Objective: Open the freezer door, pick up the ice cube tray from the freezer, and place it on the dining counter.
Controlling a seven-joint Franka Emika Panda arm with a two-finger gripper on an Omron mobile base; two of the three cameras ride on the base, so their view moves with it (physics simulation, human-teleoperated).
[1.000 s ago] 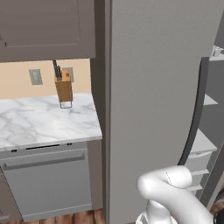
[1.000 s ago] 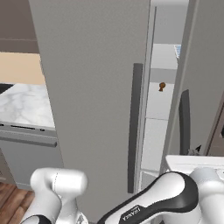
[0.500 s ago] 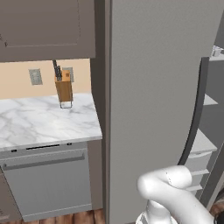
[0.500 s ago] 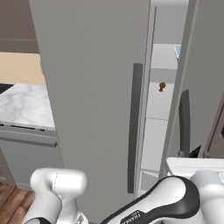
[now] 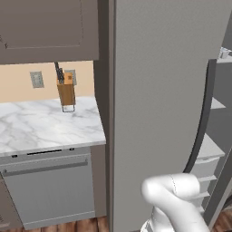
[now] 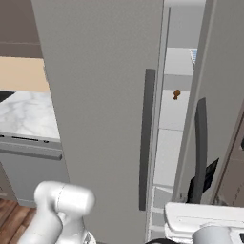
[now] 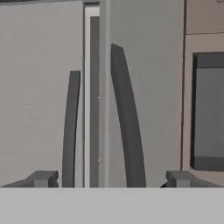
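Two fingertips of the hand point(image 7: 111, 178) stand released, wide apart, held back from the freezer door's point(image 7: 148, 87) dark curved handle point(image 7: 126, 122)

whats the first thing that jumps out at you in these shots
The tall grey fridge doors: the freezer door on the right stands ajar, showing pale shelves behind it, beside its shut twin door. In the hand view the open gripper faces both dark handles, with the curved freezer handle beyond its fingertips. Off to the left, a knife block stands on a marble worktop.
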